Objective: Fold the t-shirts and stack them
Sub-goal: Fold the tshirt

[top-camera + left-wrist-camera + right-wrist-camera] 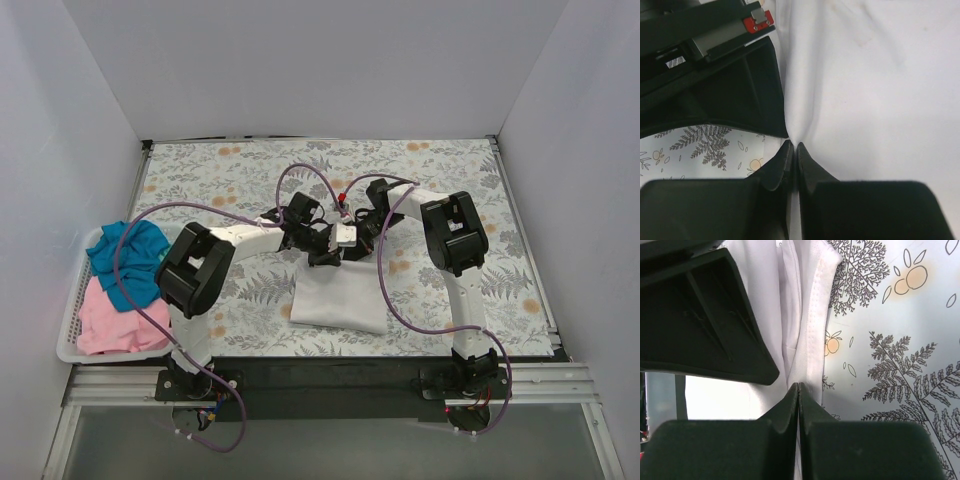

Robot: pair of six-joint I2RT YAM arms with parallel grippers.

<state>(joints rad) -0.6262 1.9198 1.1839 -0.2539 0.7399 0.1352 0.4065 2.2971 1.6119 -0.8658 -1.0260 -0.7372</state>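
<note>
A white t-shirt (338, 298) lies partly folded on the floral table cover, near the front middle. My left gripper (325, 243) and right gripper (358, 238) sit close together at its far edge. In the left wrist view the left gripper (794, 146) is shut on a pinch of white cloth (870, 85). In the right wrist view the right gripper (798, 386) is shut on the shirt's stitched hem (815, 320). A teal-blue t-shirt (128, 258) and a pink t-shirt (115, 318) lie in the basket at the left.
A white slotted basket (70, 330) stands at the table's front left edge. The floral table cover (230, 180) spreads behind and beside the arms. Purple cables (400, 290) loop over both arms. White walls enclose the table on three sides.
</note>
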